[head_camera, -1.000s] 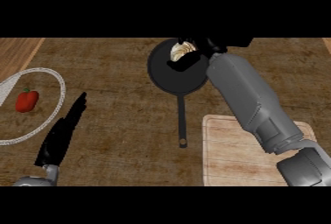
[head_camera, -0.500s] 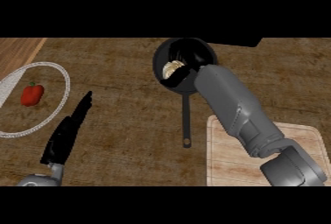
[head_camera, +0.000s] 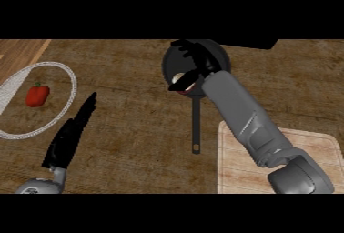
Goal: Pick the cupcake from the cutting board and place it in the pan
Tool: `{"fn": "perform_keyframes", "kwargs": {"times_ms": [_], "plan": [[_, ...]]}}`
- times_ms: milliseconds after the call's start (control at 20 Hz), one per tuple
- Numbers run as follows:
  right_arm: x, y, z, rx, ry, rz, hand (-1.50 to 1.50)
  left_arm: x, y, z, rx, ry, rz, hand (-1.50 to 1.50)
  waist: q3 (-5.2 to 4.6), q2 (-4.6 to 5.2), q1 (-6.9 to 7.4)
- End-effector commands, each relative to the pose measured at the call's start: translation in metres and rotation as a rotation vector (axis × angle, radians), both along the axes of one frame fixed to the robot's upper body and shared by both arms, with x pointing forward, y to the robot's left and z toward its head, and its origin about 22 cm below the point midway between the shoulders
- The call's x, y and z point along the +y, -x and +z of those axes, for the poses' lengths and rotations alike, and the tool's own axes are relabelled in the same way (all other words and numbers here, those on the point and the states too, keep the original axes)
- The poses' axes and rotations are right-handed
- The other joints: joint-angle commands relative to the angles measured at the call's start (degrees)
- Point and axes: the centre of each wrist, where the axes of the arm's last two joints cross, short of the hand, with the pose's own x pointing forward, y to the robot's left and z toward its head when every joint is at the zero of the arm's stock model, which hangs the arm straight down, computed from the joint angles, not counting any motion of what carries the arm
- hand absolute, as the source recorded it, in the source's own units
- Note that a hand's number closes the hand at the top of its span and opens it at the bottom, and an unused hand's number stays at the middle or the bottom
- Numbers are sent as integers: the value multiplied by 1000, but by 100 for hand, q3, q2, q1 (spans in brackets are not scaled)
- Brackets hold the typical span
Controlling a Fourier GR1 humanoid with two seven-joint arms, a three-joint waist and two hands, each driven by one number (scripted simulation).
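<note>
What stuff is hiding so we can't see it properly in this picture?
- Pale cupcake in the black frying pan, head view: the robot's right hand covers most of it, so whether it is let go is unclear.
- Pan's right side: behind the right forearm.
- Light wooden cutting board: partly under the forearm, cut off at the bottom.
- White round plate holding a red pepper: cut by the left edge.

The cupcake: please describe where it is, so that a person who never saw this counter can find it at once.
Start at the black pan near the far edge of the wooden counter, its long handle pointing toward the robot. The cupcake lies inside the pan, at the side nearest the handle, under the right hand. It is the only pale, rounded thing there, unlike the red pepper on the plate at the left.
</note>
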Motion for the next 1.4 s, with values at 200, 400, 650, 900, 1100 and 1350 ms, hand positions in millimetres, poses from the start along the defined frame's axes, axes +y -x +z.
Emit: {"fn": "perform_keyframes", "kwargs": {"times_ms": [200, 400, 650, 900, 1100, 1350], "plan": [[-4, -9, 25, -125, -300, -183, -150, 3, -1, 0, 2, -19, 21, 0, -5, -33, -144], [-38, -15, 22, -156, -386, -345, -150, 4, 3, 1, 4, 3, 21, 0, -4, -39, -182], [-103, -19, 21, -185, -450, -410, -150, 9, 2, 5, 6, -2, 50, 0, 3, -66, -284], [-171, -11, 12, -268, -418, -395, -150, 10, 8, 4, 18, 0, 49, 0, 9, -77, -298], [-208, -4, 12, -292, -396, -414, -150, 3, 11, -7, 23, 6, 56, 0, 7, -90, -341], [-269, 9, 28, -296, -395, -396, -150, 8, 8, -14, 16, 1, 73, 0, 9, -74, -398]]}}
